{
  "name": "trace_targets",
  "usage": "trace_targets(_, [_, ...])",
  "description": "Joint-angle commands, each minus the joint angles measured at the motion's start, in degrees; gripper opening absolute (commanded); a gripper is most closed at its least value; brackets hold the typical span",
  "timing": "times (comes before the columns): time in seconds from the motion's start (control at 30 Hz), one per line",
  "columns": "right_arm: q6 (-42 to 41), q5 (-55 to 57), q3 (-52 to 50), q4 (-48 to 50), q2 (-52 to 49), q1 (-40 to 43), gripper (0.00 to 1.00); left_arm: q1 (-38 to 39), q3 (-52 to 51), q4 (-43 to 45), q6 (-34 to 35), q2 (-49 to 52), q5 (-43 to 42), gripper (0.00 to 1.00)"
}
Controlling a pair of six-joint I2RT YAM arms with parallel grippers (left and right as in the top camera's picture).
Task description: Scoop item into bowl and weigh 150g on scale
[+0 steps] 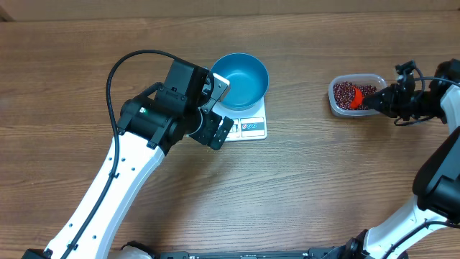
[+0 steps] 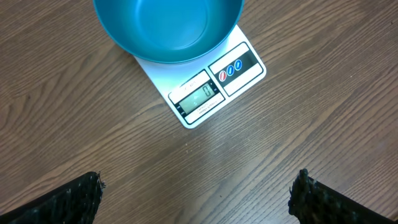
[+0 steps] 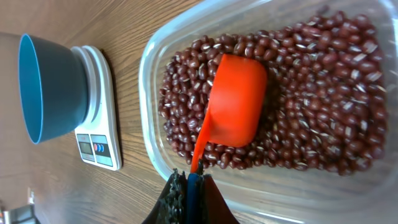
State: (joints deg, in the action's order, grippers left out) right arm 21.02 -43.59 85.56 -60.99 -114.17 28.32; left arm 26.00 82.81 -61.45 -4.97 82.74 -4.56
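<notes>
Wood-grain desk (image 1: 323,187), brown, matte. Left hand (image 1: 224,108) sat closest, just left of the scale (image 1: 251,128) and over its near-left corner. Its black ribbed fingers (image 2: 74,199) were spread wide and held nothing.

The scale was a flat white rectangle with smooth plastic and rounded corners. A display strip and small blue-marked buttons ran along its near edge; the digits were too small to read.

The bowl (image 1: 241,79) rested on the far part of the scale and overhung its far edge. It was round, deep, glossy bright blue, and looked empty inside.

Well to the right of the scale stood a clear tub (image 3: 146,124), a rounded rectangle with thin see-through walls. It was filled with the beans (image 3: 323,112), a loose heap of small oval red-brown grains, slightly shiny.

An orange-red scoop (image 3: 236,99) of smooth plastic lay in the tub, its rounded cup resting among the beans. Its thin handle ran back to the tub's edge. The right hand (image 3: 188,190), on the tub side away from the scale, was pinched tight on the handle end with dark fingers.
</notes>
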Motion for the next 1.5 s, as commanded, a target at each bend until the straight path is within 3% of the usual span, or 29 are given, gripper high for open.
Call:
trace_targets(0.0, [0.28, -4.59, -0.11, -0.7, -1.01, 1.86, 0.04, -0.07, -0.44, 0.17, -1.27, 0.39, -0.85, 1.0])
trace_targets(1.47, [9.16, -26.38, -0.11, -8.55, -1.01, 9.68, 0.04, -0.07, -0.44, 0.17, -1.27, 0.39, -0.85, 0.99])
